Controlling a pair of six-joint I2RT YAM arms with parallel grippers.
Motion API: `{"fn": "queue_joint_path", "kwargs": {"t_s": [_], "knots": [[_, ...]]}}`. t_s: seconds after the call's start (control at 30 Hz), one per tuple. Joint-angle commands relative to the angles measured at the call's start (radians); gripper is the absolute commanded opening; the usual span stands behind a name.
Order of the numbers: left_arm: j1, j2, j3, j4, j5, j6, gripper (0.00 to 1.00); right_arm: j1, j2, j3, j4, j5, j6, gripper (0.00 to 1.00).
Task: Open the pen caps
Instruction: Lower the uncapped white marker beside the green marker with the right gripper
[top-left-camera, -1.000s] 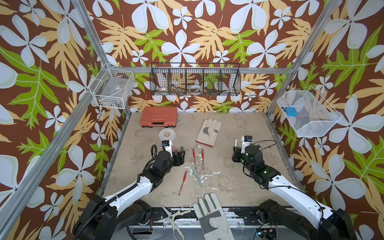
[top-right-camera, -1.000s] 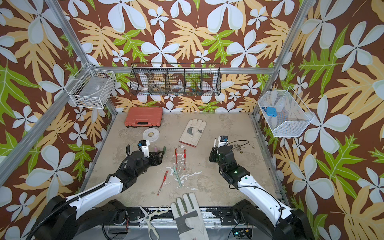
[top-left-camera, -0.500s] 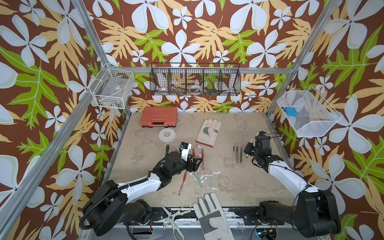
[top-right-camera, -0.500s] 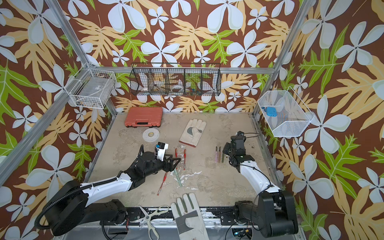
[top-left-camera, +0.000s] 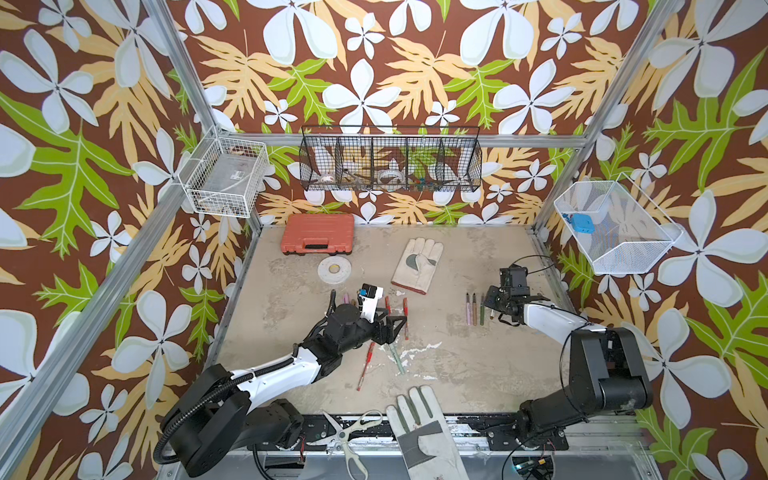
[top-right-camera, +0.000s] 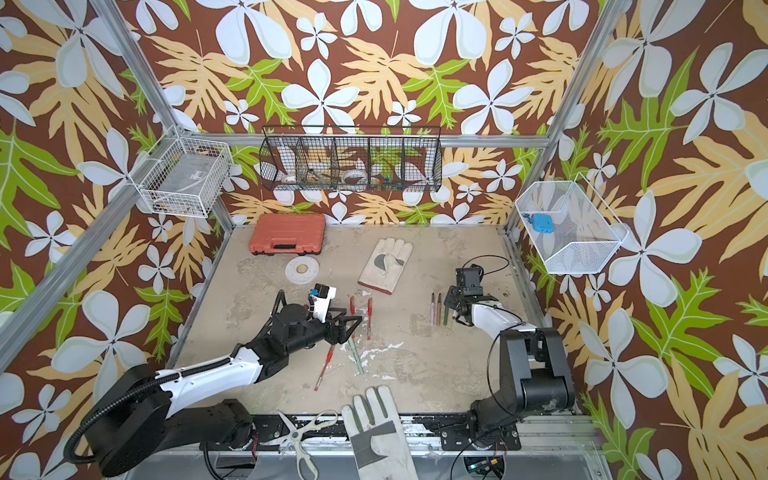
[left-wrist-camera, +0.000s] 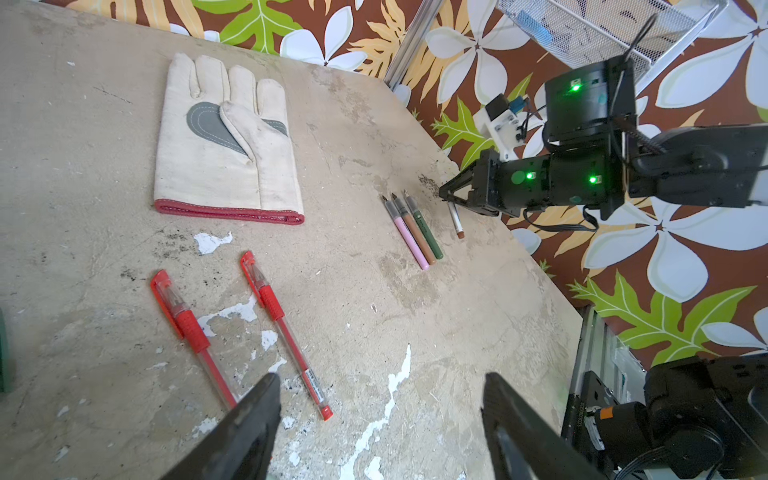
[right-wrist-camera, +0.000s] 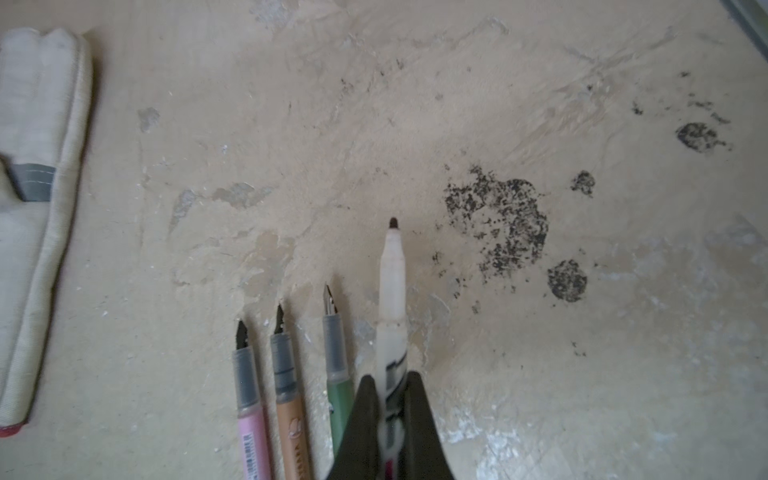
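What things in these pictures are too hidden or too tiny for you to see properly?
- White marker: right wrist view, its back end is hidden inside the shut right hand.
- Mint pen: both top views, its upper end is hidden under the left hand.
- Pen caps: top view, partly behind the left arm, too small to count.
- Black wire basket: top views, things inside too small, behind mesh.

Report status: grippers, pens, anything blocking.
Left gripper open, empty, near two capped red pens. Right gripper shut on white marker, tip bare, beside three uncapped pens. Nothing blocking.
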Motion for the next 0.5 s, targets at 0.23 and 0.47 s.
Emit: {"fn": "queue_joint_path", "kwargs": {"t_s": [0.23, 0.47], "knots": [[-0.002, 0.014, 0.001, 0.017, -0.014, 0.007, 0.77, -0.018, 0.119, 0.029, 0.006, -0.036, -0.028, 0.09], [-0.002, 0.017, 0.001, 0.012, -0.028, 0.009, 0.77, -0.021, 0.123, 0.021, 0.014, -0.044, -0.017, 0.20]]}}
